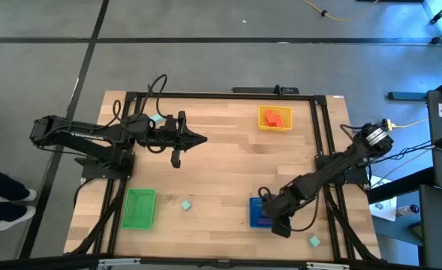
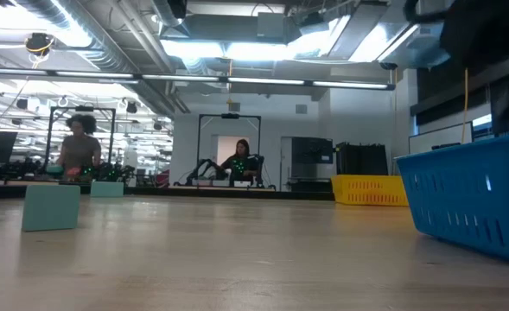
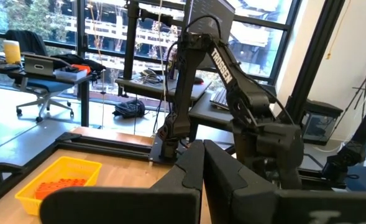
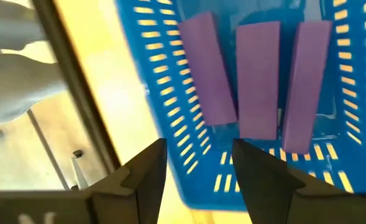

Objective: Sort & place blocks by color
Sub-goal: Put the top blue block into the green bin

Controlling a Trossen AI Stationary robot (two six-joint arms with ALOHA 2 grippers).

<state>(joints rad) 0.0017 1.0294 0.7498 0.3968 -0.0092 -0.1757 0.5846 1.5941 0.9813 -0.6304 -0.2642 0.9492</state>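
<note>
- Worktop [image 1: 221, 165]: pale wood, carrying three trays and loose blocks; both arms reach in from its sides.
- Blue tray [image 1: 257, 212]: near edge, right of centre. The right wrist view shows three purple blocks [image 4: 257, 81] lying side by side on its slatted floor, apparently sorted there by colour.
- Yellow tray [image 1: 275, 118]: far side, right of centre, holding the orange-red blocks [image 1: 275, 117] in a cluster; their count cannot be told.
- Green tray [image 1: 139, 208]: near edge, left; no block can be made out in it, so it seems to await the mint ones.
- Mint-green blocks, three, all outside any tray: one [image 1: 185, 204] on bare wood between the green and blue trays, one [image 1: 314, 241] near the right corner beside the right arm, one [image 1: 157, 119] on the far left next to the left arm.
- Right tool [image 4: 198, 171]: poised over the blue tray's near wall, fingers apart with nothing between them, a posture that fits a release just above the purple row.
- Left tool [image 1: 198, 139]: parked above the worktop's far-left part, fingers together and empty, pointing towards the centre; it seems to be waiting.
- Judgement: purple and orange-red look sorted; the mint blocks are the remaining work.
</note>
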